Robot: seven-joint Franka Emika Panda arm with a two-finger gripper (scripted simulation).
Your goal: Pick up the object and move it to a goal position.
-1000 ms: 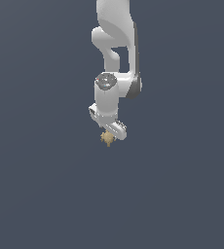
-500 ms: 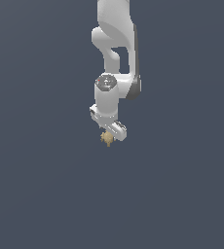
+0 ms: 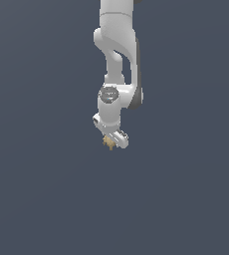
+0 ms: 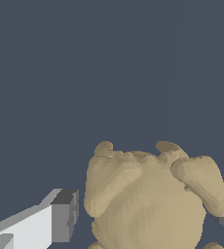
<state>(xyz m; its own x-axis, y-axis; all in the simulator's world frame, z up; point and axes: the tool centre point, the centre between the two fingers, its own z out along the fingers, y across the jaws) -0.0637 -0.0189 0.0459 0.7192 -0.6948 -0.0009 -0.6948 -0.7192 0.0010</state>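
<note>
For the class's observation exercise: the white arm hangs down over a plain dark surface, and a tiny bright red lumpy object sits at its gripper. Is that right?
Not quite: the object is tan, golden-brown, not red, as the wrist view shows close up. The rest stands: the white arm hangs down over a plain dark surface, with the object at its gripper.

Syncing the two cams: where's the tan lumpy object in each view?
Exterior view: the tan object is a small speck under the gripper, just below the picture's centre.
Wrist view: the object fills the lower middle and right, between the jaws.
Shared landmark: the gripper, whose grey-tipped white finger flanks the object in the wrist view.
</note>
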